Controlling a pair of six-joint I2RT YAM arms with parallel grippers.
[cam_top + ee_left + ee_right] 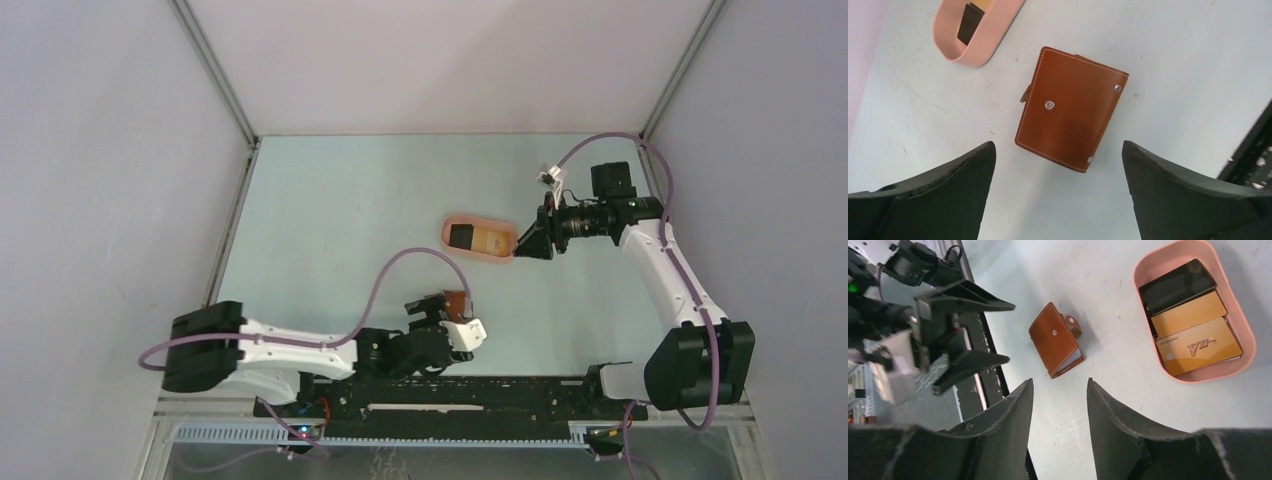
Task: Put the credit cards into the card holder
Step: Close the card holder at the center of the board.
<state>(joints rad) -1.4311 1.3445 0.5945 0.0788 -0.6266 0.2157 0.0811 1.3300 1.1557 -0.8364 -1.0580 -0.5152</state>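
The card holder (455, 300) is a closed reddish-brown leather wallet lying flat near the table's front. It shows in the left wrist view (1070, 115) and the right wrist view (1054, 340). The credit cards (478, 239) lie in a pink oval tray (446, 237): a black one (1178, 286) and two tan-yellow ones (1189, 314), one marked VIP (1198, 346). My left gripper (432, 303) is wide open and empty, just short of the wallet (1058, 145). My right gripper (527, 243) is open and empty beside the tray's right end (1059, 382).
The pink tray (1168, 252) sits mid-table, and its end also shows in the left wrist view (980, 45). A black rail (480, 395) runs along the front edge by the arm bases. Grey walls enclose the table on the left, back and right.
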